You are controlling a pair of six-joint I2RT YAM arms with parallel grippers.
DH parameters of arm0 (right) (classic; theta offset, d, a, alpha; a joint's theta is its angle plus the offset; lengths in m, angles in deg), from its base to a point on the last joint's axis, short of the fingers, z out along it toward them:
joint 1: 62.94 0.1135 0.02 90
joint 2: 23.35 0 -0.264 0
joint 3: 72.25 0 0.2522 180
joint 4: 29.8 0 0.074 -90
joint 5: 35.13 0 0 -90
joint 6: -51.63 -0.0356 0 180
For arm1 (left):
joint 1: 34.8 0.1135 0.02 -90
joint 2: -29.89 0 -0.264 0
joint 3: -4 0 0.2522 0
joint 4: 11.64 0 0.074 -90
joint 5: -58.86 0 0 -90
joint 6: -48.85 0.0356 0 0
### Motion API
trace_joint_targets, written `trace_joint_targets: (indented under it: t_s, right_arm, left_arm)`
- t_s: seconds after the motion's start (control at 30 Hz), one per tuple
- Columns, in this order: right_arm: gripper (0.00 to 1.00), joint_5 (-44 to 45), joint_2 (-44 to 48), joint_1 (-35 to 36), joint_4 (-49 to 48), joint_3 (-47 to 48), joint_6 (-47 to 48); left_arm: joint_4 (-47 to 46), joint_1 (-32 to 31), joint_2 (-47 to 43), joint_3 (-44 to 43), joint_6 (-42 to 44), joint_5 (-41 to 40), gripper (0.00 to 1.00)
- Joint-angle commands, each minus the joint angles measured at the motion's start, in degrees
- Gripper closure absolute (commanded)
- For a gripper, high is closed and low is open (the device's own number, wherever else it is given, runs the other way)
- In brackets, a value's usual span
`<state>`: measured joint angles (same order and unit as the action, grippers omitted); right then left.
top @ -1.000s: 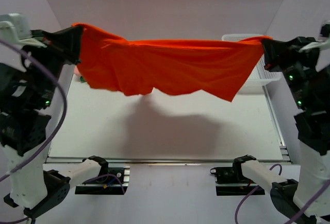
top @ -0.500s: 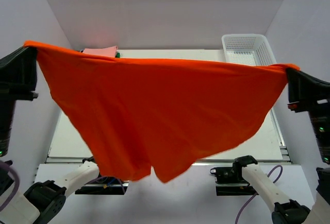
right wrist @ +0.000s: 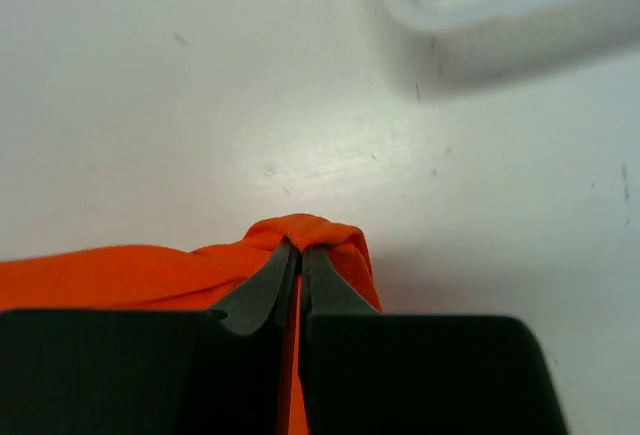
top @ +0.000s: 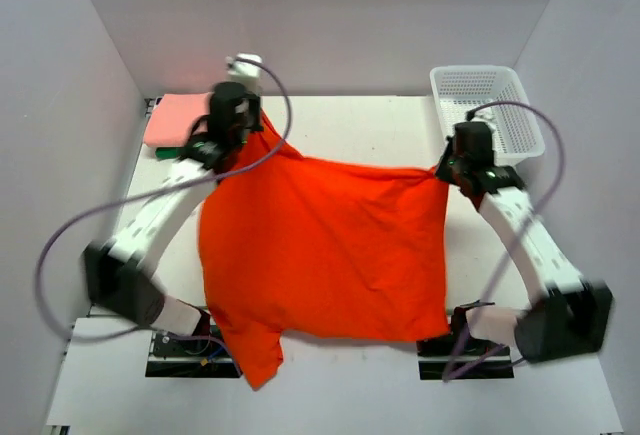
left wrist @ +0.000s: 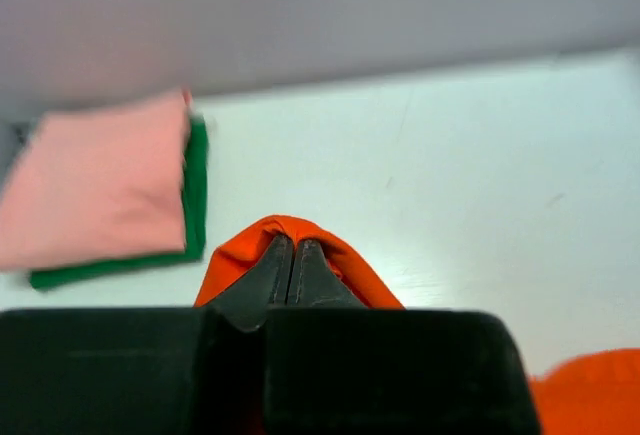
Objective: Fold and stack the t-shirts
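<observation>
The orange shirt [top: 330, 250] hangs in the air over the worktop [top: 350, 135], stretched between the left fingers [left wrist: 292, 255] and the right fingers [right wrist: 298, 260]. Both pairs are pinched tight on a corner of it. A pink shirt [left wrist: 95, 180] sits folded on a green shirt [left wrist: 195, 195], ahead and left of the left fingers. A basket [right wrist: 520, 30] is just past the right fingers. I think this is the laying-flat step. Next, the fingers should let go, then grab an edge to fold it over.
</observation>
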<state>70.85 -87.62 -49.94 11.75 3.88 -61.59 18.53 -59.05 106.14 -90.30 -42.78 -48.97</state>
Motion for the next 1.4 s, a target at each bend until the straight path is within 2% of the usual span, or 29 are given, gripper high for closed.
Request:
trace_joint_targets:
  t_s: [0.0, 0.07, 0.1, 0.2, 0.23, 0.37, 0.57, 0.8, 0.93, 1.2, 1.3, 1.37]
  right_arm:
    - [1.0, 3.0, -10.5, -2.4, -9.5, -0.2, -1.5]
    - [1.0, -0.7, -17.4, -3.5, -11.3, 1.6, -1.0]
    - [1.0, -1.8, -23.3, -4.5, -12.6, 2.3, -0.8]
    - [1.0, -4.3, -28.5, -5.5, -13.6, 6.8, 0.8]
    - [1.0, -5.3, -32.8, -5.6, -13.8, 8.8, 1.6]
    - [1.0, -8.0, -40.6, -6.3, -14.5, 14.0, 3.8]
    - [1.0, -6.0, -45.1, -6.4, -14.5, 19.9, 4.7]
    - [1.0, -4.7, -42.9, -6.6, -14.1, 20.1, 4.7]
    - [1.0, -4.9, -40.3, -6.6, -14.0, 17.8, 4.5]
    - [1.0, -5.5, -30.5, -6.6, -13.6, 9.8, 4.9]
    - [1.0, -6.7, -25.0, -6.6, -13.3, 5.4, 5.0]
    - [1.0, -7.0, -23.2, -6.6, -13.1, 2.0, 5.0]
  left_arm:
    - [-10.4, 2.0, 11.3, 2.2, 3.2, -1.8, 1.0]
    - [-10.4, 3.4, 19.3, -1.5, 2.7, -1.8, 1.0]
    - [-9.6, 3.4, 26.9, -5.5, 2.2, -0.9, 1.0]
    - [-8.8, 5.1, 37.4, -12.4, 1.6, 2.2, 1.0]
    - [-8.8, 5.8, 39.2, -13.5, 1.6, 3.7, 1.0]
    - [-10.1, 6.9, 44.9, -17.4, 1.6, 5.1, 1.0]
    - [-10.6, 7.6, 49.0, -21.9, 2.2, 7.5, 1.0]
    - [-10.1, 8.1, 46.5, -22.6, 1.0, 8.2, 1.0]
    - [-9.0, 8.1, 42.2, -18.4, -0.1, 8.2, 1.0]
    - [-6.1, 8.1, 27.6, 0.1, -7.6, 5.0, 1.0]
    - [-6.1, 8.1, 19.6, 9.7, -10.7, 6.0, 1.0]
    - [-6.1, 7.3, 14.1, 12.9, -12.1, 6.8, 1.0]
